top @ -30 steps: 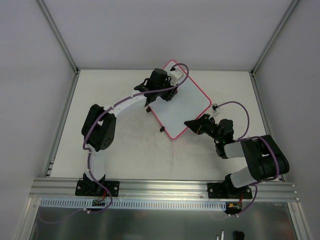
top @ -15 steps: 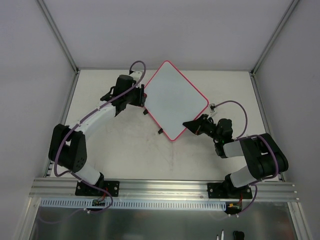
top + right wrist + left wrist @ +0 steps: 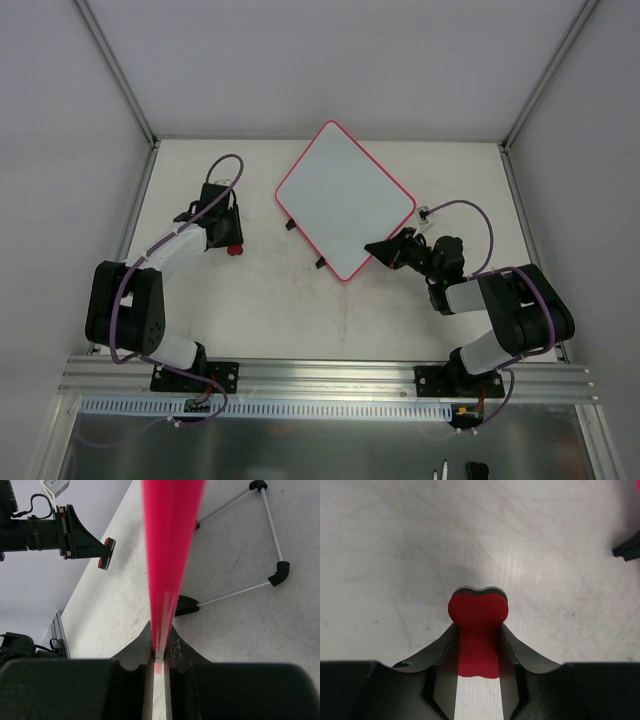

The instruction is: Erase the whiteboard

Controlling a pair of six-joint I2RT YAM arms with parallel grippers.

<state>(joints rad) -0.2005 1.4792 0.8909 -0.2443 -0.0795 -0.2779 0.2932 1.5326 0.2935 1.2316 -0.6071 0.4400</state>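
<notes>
The whiteboard (image 3: 345,200) is a white rectangle with a pink-red rim, and I see no marks on its face. My right gripper (image 3: 380,249) is shut on its lower right edge. In the right wrist view that rim (image 3: 170,540) runs edge-on between the jaws of the right gripper (image 3: 159,647). My left gripper (image 3: 231,244) is left of the board and apart from it, shut on a small red eraser (image 3: 235,250). In the left wrist view the eraser (image 3: 479,614) sticks out past the left gripper (image 3: 479,636), low over the table.
Two black clips (image 3: 290,223) (image 3: 322,262) sit on the board's lower left edge. Under the board the right wrist view shows a thin wire stand (image 3: 235,594) with black feet (image 3: 278,572). The table (image 3: 270,300) has walls at the back and both sides.
My left arm has swung off the board's top corner, leftward and toward me, carrying the eraser down to the table. The right arm has held still on the board's edge.
</notes>
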